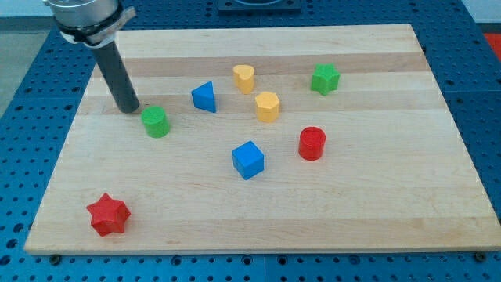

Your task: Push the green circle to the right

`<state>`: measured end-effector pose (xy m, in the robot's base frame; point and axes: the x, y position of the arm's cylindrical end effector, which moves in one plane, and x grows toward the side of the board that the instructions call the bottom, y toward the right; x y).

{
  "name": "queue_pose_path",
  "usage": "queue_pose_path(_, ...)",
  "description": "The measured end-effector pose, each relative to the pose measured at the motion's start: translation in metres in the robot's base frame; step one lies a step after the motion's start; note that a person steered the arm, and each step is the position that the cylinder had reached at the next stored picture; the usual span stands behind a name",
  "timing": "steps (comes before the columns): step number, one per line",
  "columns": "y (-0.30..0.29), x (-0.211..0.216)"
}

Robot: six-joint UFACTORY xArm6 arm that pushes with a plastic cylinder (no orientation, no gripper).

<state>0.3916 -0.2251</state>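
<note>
My tip (129, 108) sits just left of the green circle (156, 122), slightly farther back — placed so a rightward sweep drives it. There are no fingers here, only a bare rod. The blue triangle (204, 97) lies right, near the path.

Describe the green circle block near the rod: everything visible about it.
The green circle is a short, upright cylinder, solid bright green, looking like matte plastic or painted wood. It stands on its flat base on the wooden board, in the view's left half, toward the top. My tip sits just to its upper left, very close; whether they touch cannot be told. The blue triangle lies to its right, clearly apart. Nothing rests on it.
</note>
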Motion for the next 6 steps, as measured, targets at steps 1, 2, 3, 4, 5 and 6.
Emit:
queue_pose_path(1, -0.027, 0.032)
queue_pose_path(2, -0.028, 0.038)
queue_pose_path(3, -0.016, 0.038)
queue_pose_path(4, 0.021, 0.038)
queue_pose_path(5, 0.042, 0.037)
queue_pose_path(6, 0.046, 0.037)
